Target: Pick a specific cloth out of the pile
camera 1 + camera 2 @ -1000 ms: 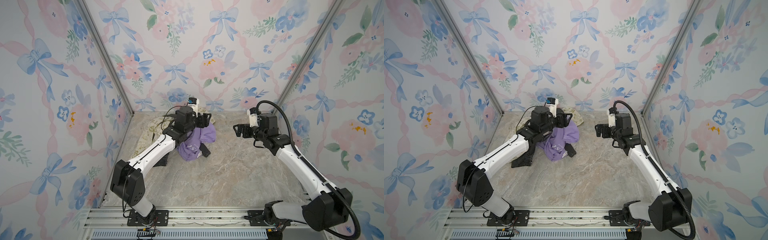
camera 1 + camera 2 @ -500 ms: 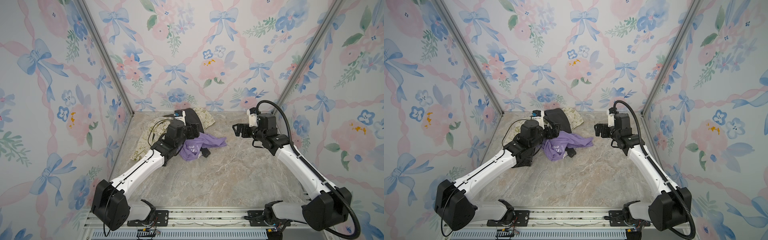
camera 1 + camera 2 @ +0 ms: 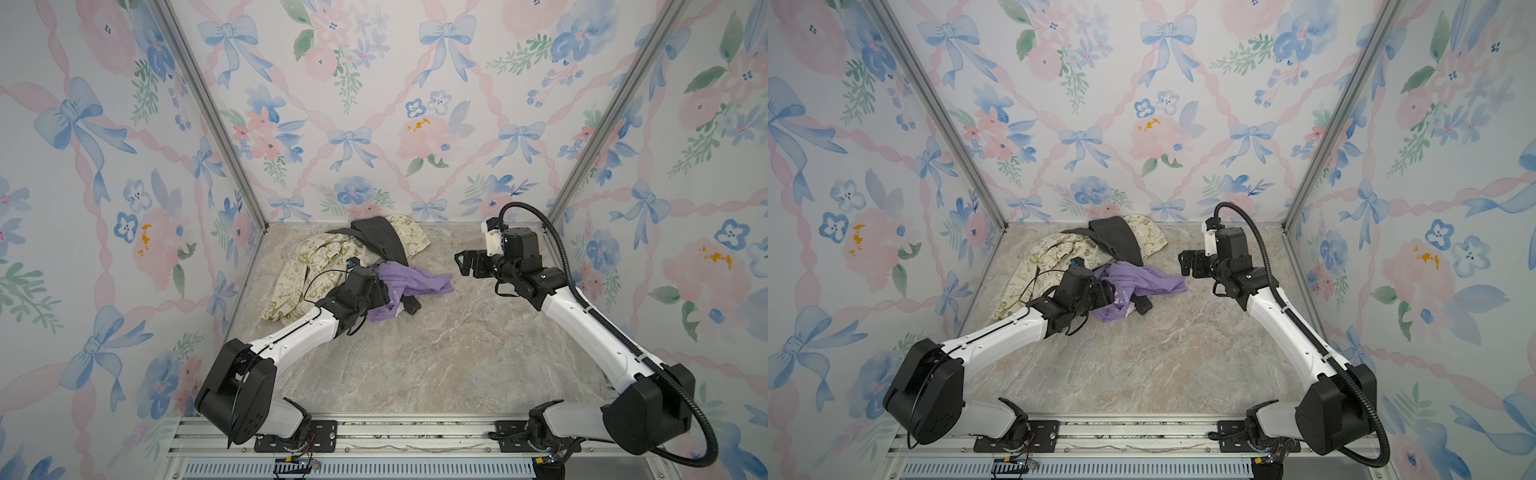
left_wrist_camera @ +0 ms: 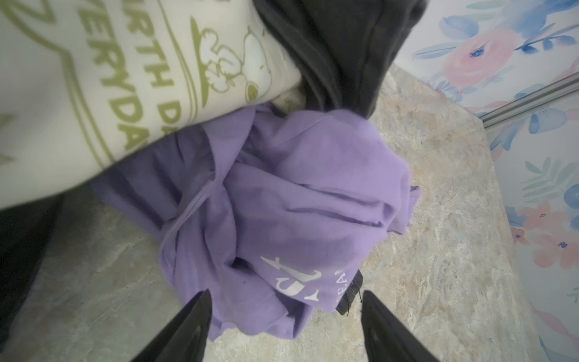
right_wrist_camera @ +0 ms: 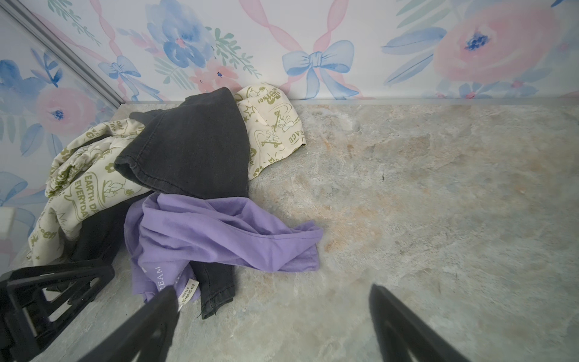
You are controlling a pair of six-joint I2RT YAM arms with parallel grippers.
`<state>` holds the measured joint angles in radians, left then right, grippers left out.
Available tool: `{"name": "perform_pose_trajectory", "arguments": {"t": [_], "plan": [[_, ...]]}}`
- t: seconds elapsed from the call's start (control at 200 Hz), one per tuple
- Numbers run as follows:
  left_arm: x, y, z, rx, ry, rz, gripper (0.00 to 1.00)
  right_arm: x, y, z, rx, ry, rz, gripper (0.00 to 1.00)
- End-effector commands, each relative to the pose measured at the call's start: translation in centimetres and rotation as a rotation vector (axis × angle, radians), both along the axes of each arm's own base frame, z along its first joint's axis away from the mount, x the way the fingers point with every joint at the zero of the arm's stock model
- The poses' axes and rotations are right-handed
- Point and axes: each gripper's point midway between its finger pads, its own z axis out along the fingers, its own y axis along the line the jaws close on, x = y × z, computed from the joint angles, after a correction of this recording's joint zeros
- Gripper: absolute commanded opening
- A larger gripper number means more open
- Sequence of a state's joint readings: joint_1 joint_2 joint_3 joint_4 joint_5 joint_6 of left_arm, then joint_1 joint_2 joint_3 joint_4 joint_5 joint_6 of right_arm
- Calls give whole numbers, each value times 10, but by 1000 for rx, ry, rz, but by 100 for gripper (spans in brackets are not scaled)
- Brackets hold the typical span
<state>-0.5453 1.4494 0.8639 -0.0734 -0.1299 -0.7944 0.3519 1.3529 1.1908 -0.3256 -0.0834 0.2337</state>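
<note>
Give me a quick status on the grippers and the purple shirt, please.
Left gripper open, astride the shirt, which lies on the table. Right gripper open, holding nothing. Grey garment tangled over and under shirt.

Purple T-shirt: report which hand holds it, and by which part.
Neither. The left hand stands open astride the purple T-shirt at its lettered fold; the right hand is open, apart from it.

The purple shirt (image 3: 419, 280), held up over the pile (image 3: 328, 257) 1 second ago, now lies on the table (image 3: 436, 357) with 1 end spread rightward. The left gripper (image 4: 285, 294) has dropped and drawn back to the shirt's near edge, jaws apart.
</note>
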Motion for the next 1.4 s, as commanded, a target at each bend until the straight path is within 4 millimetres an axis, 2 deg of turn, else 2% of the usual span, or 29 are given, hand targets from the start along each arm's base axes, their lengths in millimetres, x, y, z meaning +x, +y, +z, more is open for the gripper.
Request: {"name": "perform_pose_trajectory", "arguments": {"t": [0.0, 0.075, 0.26, 0.31, 0.37, 0.5, 0.595, 0.8, 0.93, 1.395], "plan": [[7, -9, -9, -49, 52, 2, 70, 3, 6, 13, 7, -25, -6, 97], [8, -11, -20, -58, 85, 9, 69, 2, 7, 13, 2, -22, -3, 97], [19, -18, -38, -52, 131, 6, 56, 0, 5, 12, -10, -21, -4, 97], [22, -21, -43, -54, 145, 0, 50, -1, 4, 12, -13, -22, -4, 97], [24, -23, -45, -54, 152, -3, 38, -1, 4, 12, -18, -22, -4, 97], [31, -26, -34, -65, 124, 4, 14, 0, 4, 13, -23, -24, -1, 97], [39, -25, -12, -70, 63, 16, 0, 0, 5, 13, -29, -23, 5, 97], [55, -20, 55, -89, -116, 48, 0, 2, 7, 11, -28, -20, 14, 97], [58, -19, 98, -126, -229, 55, 0, 5, 11, 11, -17, -16, 22, 97], [45, -6, 229, -263, -602, 66, 0, 1, 12, 14, -17, -23, 33, 97]]}}
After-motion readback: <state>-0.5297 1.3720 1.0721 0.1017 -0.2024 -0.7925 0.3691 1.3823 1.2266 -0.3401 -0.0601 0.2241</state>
